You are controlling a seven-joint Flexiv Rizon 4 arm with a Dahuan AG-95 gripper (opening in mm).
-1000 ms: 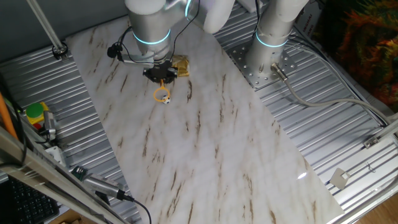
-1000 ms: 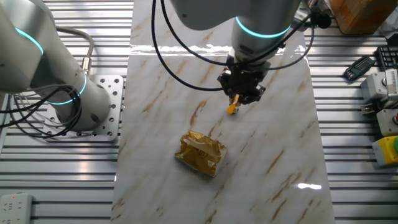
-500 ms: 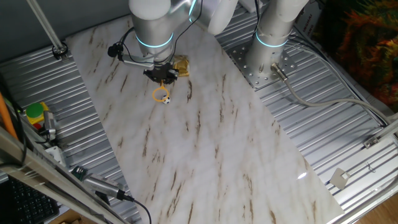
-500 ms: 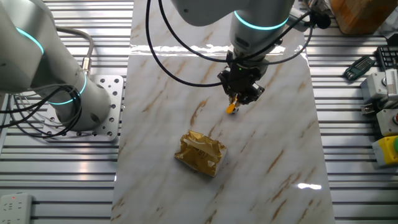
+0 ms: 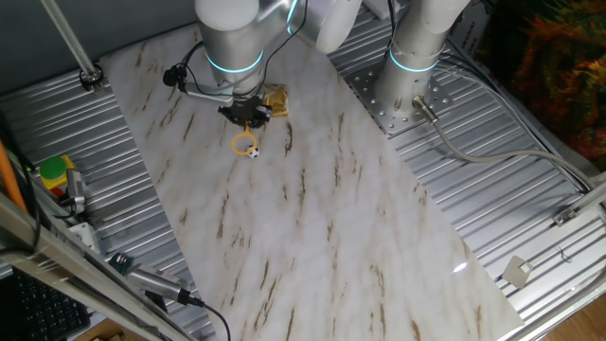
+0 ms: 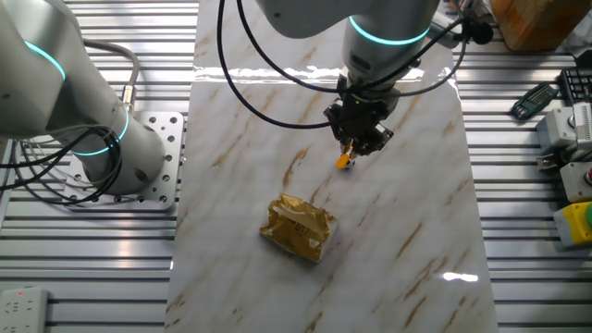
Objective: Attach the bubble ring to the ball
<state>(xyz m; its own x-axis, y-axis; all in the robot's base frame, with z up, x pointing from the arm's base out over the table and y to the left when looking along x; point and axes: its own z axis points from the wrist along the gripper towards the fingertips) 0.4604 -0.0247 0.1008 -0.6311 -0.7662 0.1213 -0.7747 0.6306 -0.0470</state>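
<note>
near the desk's far edge in one fixed view, the gripper [image 5: 248, 120] pinches the handle of the bubble ring [image 5: 245, 143], hoop hanging down. the ball [image 5: 253, 152] sits on the desk [image 5: 312, 218], touching the hoop's lower rim. gold foil wrapper [image 6: 298, 228] lies nearby.

No words, brands or numbers can be read in either view; the gold wrapper [image 6: 299, 228] on the table [image 6: 407, 231] shows a darker patch that may be print, too blurred to make out; the yellow device [image 6: 575, 225] at the edge bears no legible label.
</note>
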